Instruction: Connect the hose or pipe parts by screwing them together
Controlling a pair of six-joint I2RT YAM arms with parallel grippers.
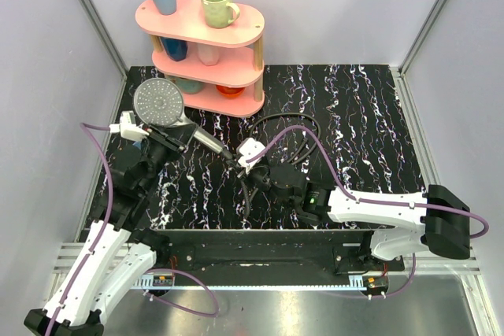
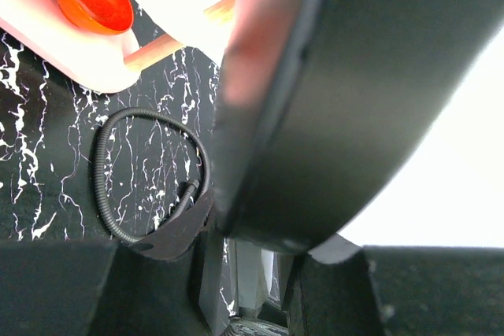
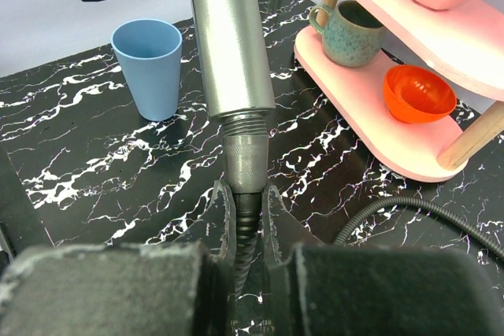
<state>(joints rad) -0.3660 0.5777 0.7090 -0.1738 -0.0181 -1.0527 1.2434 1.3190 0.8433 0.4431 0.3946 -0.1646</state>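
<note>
Grips the shower head [image 1: 161,101] in the left gripper [image 1: 161,141], clenched just below the round grey face, raised above the black marbled table [image 1: 354,116] at its left, handle slanting down toward centre. Pinches the black hose [image 3: 242,226] in the right gripper [image 3: 244,202], clamped right under its metal nut [image 3: 244,164], nut butted onto the handle's threaded tip, some thread showing. Leaves the rest of the hose looped on the table beside the pink shelf [image 1: 205,25]

Left wrist view: shower head [image 2: 339,100] was blurred, cropped by frame edges; pink shelf [image 2: 27,33] cut off top-left.
</note>
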